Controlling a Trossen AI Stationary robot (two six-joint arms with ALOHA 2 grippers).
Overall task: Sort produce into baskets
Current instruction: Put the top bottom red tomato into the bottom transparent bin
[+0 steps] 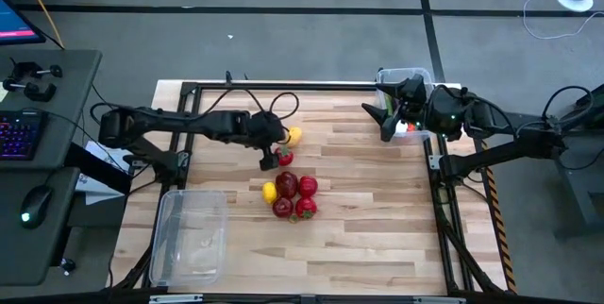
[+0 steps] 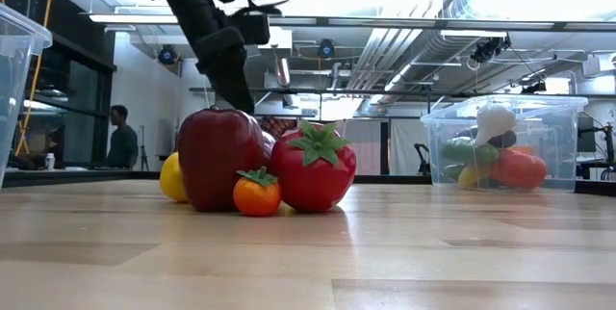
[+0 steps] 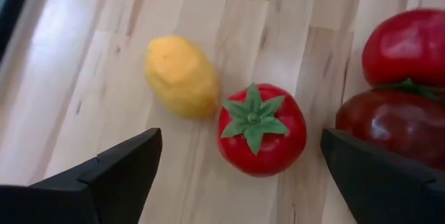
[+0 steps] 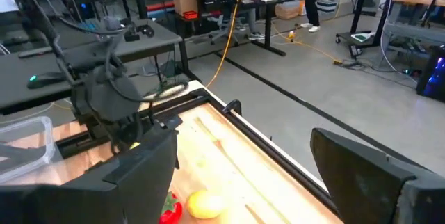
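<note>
Several toy fruits lie mid-table: a small red fruit with a green top, a yellow lemon, and a cluster of a dark red apple, red fruits and another lemon. My left gripper is open, its fingers hovering above the small red fruit without touching it. My right gripper is open and empty beside the far-right clear basket, which holds produce. A second clear basket stands empty at the near left.
Bare wood lies between the fruit cluster and both baskets. A dark metal frame runs along the table's edges. A desk with a keyboard and a mouse stands left of the table. A person stands far off in the room.
</note>
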